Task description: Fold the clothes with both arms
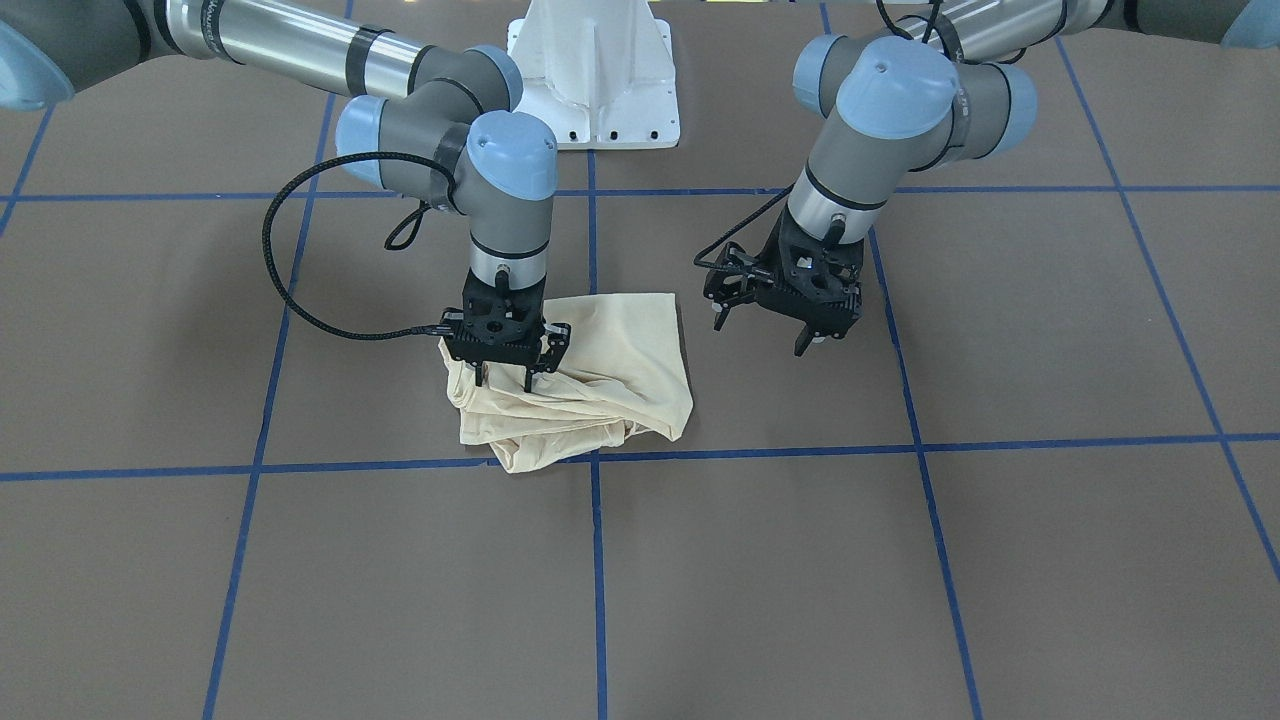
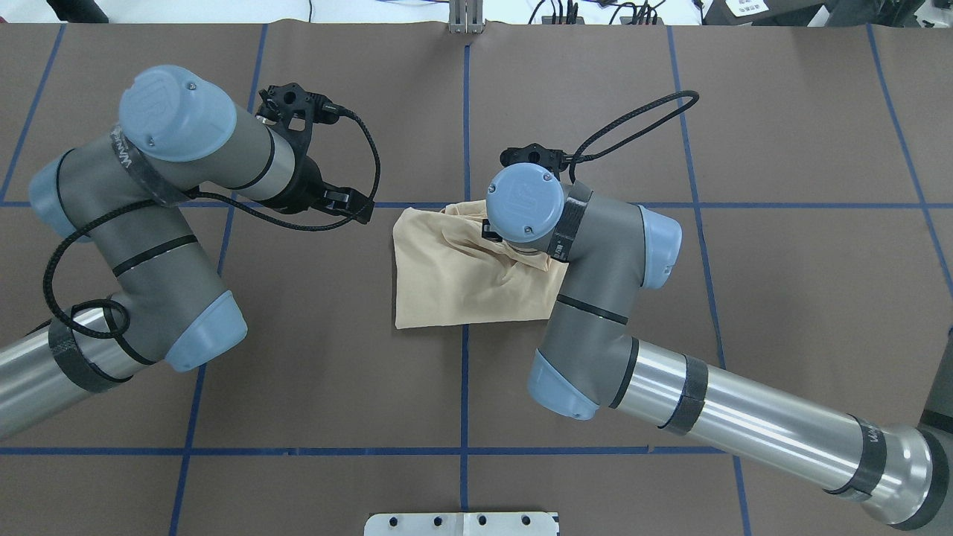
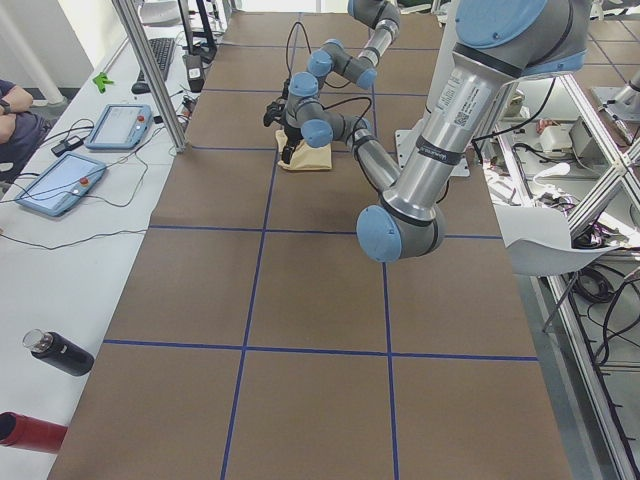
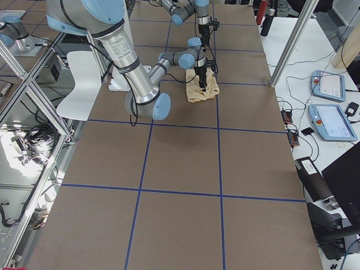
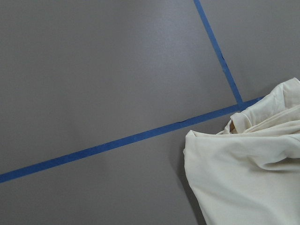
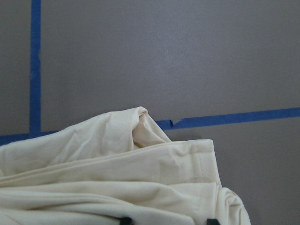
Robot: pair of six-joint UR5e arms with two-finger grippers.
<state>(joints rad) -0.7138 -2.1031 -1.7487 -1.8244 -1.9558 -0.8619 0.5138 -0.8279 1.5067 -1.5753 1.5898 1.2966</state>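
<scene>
I see the brown table [image 1: 900,560] with blue tape grid lines, wide bare room from 3 to 9 o'clock. The rumpled cream shirt [image 1: 610,380] lies mid-table, its edge over a line. My right black gripper [image 1: 506,378] presses into its 9 o'clock edge, fingers apart. My left black gripper [image 1: 765,335] hangs at 3 o'clock, spread, holding nothing.

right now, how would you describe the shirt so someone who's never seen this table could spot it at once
Start at the white base pedestal on the brown table with its blue tape grid. Just in front of it lies the shirt, a bunched pale cream bundle under the right gripper. It is the only cloth and the only light-coloured thing lying on the brown surface.
</scene>
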